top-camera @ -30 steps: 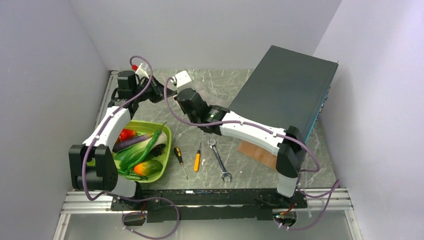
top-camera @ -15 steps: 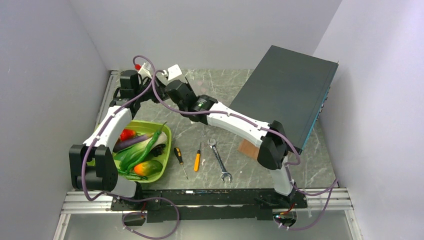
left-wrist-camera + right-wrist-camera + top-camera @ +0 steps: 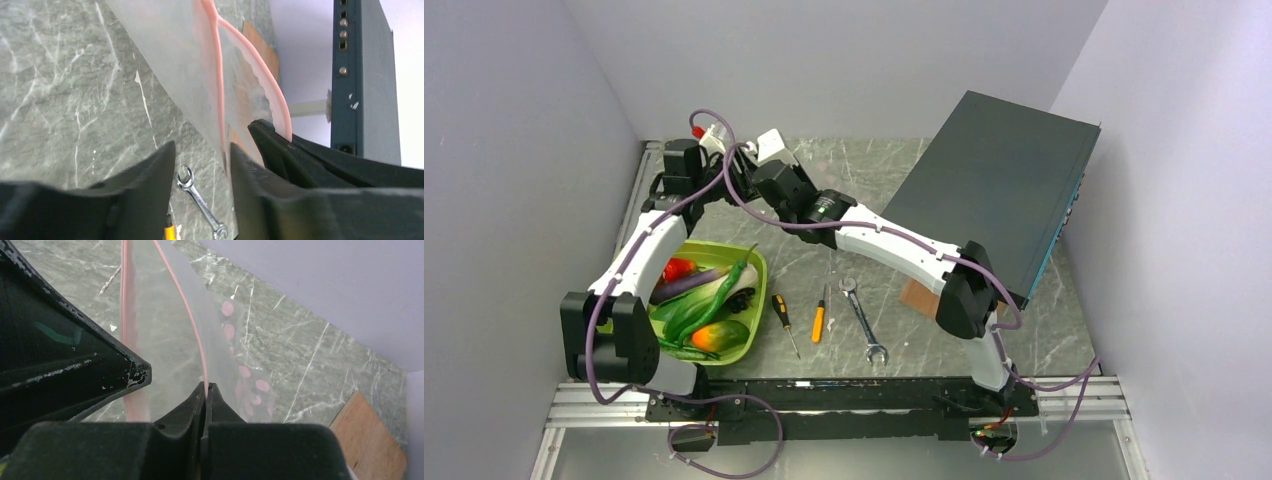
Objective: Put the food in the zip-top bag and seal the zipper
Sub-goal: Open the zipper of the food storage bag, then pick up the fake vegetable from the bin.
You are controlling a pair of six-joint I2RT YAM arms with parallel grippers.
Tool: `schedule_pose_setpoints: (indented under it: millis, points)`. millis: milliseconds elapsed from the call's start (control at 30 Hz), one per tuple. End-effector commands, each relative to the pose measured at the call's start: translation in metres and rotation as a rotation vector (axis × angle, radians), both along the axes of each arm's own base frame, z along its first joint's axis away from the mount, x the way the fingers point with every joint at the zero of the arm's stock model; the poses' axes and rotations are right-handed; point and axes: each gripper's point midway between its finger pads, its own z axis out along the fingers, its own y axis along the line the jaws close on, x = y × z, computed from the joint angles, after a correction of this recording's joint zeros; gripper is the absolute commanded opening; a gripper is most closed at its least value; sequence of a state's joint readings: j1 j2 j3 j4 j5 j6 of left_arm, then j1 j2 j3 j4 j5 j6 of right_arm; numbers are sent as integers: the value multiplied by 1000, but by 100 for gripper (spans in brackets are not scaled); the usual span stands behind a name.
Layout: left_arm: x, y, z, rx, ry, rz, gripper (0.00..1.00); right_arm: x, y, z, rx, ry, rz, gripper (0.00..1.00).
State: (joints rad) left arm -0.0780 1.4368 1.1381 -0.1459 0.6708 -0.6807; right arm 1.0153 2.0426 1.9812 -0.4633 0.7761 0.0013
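Observation:
The food [image 3: 709, 300], toy fruits and vegetables in red, purple, green and orange, lies in a lime-green tray [image 3: 749, 262] at the front left. Both grippers meet above the table's back left corner. They hold up the clear zip-top bag [image 3: 165, 55] there. Its pink zipper [image 3: 218, 95] runs down between my left gripper's [image 3: 202, 150] open fingers, close against the right one. My right gripper [image 3: 206, 386] is shut on one pink zipper [image 3: 192, 325] strip, and the other strip bows away, so the mouth gapes. Pink dots are printed on the bag [image 3: 245, 372].
Two screwdrivers [image 3: 782, 315] [image 3: 820, 318] and a wrench [image 3: 864, 322] lie in the front middle. A large dark box [image 3: 1004, 180] leans over the right side, with a wooden board [image 3: 929, 300] under its near edge. Walls close in the back and both sides.
The right arm shifted a little beside the left gripper and shut on the zipper strip. The left gripper, shut before, has opened.

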Motion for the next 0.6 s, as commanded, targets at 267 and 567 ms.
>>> schedule_pose_setpoints:
  millis: [267, 567]
  points:
    - [-54, 35, 30, 269, -182, 135, 79, 2, 4, 41, 123, -25, 88, 0]
    - [-179, 112, -6, 494, 12, 421, 92, -6, -5, 36, 176, -7, 144, 0]
